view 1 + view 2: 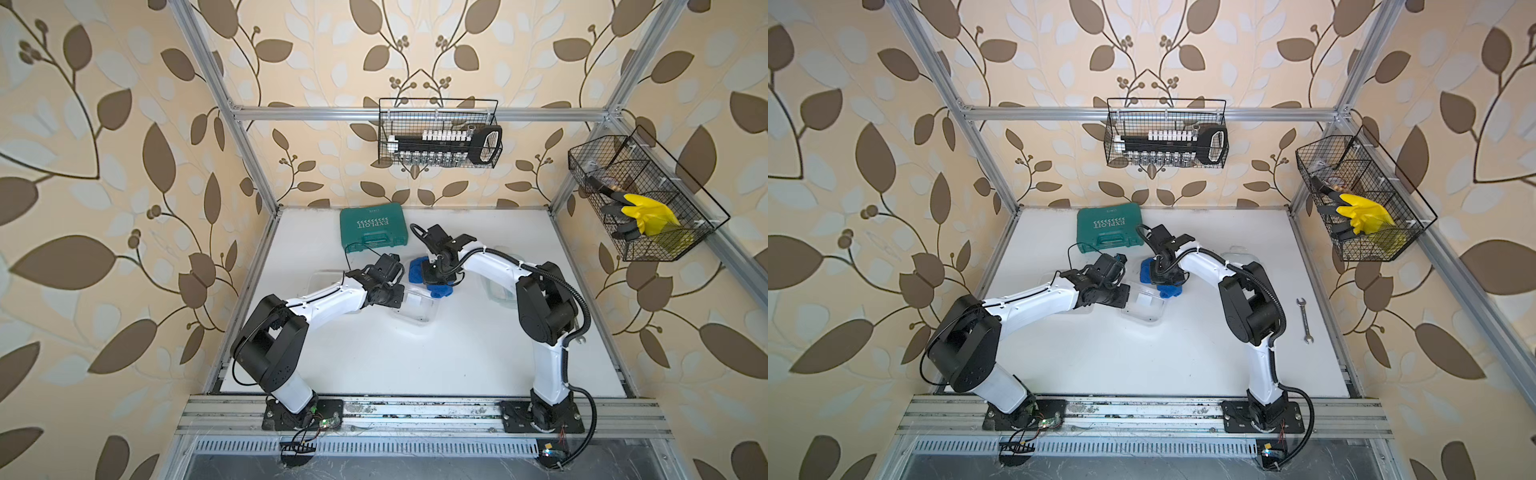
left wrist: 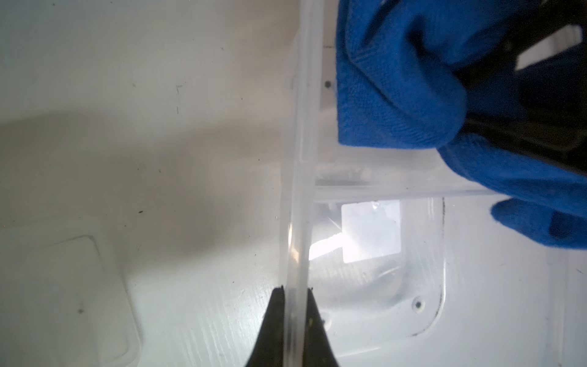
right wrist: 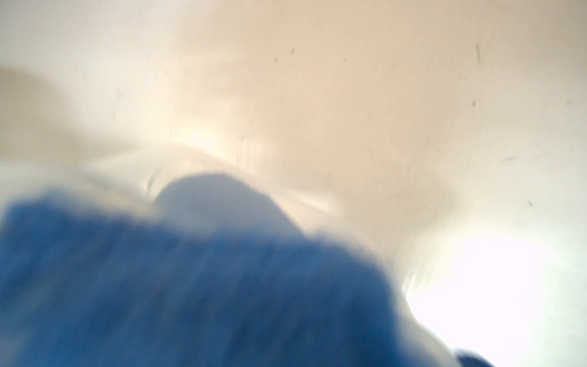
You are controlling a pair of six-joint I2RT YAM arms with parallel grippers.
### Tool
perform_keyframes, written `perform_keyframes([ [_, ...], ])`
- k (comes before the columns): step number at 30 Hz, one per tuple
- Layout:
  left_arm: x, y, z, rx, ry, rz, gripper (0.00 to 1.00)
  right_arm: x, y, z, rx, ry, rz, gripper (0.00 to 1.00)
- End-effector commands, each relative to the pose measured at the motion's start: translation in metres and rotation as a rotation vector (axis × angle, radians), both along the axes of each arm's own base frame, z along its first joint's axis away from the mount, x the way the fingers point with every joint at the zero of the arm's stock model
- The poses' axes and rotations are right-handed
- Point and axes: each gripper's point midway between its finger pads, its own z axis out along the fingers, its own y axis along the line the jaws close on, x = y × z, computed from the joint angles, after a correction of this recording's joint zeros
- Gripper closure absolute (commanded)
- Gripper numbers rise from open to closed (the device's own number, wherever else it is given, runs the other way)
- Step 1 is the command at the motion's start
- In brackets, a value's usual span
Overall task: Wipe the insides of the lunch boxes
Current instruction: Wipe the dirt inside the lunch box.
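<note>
My left claw (image 2: 295, 305) is clenched on the side wall of the clear lunch box (image 1: 419, 318), which sits on the white table (image 1: 415, 365). Just past that claw's tips, my right claw (image 1: 437, 277) is closed around the blue cloth (image 2: 397, 95), bunched over the box's far end. A flat clear lid (image 2: 79, 286) lies beside the left claw.
</note>
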Motion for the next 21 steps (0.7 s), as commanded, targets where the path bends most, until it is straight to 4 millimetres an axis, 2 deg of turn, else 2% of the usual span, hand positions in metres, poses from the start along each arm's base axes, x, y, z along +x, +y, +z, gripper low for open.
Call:
perform_keyframes([
  [1, 0.017, -0.026, 0.057, -0.168, -0.161, -0.001, 1.0, 0.013, 0.009, -0.024, 0.091, 0.009, -0.115, 1.0],
  [6, 0.008, -0.04, 0.059, -0.158, -0.186, -0.063, 1.0, 0.03, 0.046, -0.02, 0.274, -0.033, -0.151, 1.0],
  [13, 0.002, -0.051, 0.056, -0.181, -0.178, -0.107, 1.0, 0.039, 0.093, -0.006, 0.515, -0.057, -0.163, 1.0],
  [18, -0.003, -0.056, 0.06, -0.201, -0.179, -0.144, 1.0, 0.033, 0.134, -0.004, 0.633, -0.022, -0.07, 1.0],
  [21, -0.004, -0.053, 0.061, -0.193, -0.187, -0.146, 1.0, 0.022, 0.158, -0.004, 0.686, 0.023, 0.016, 1.0],
])
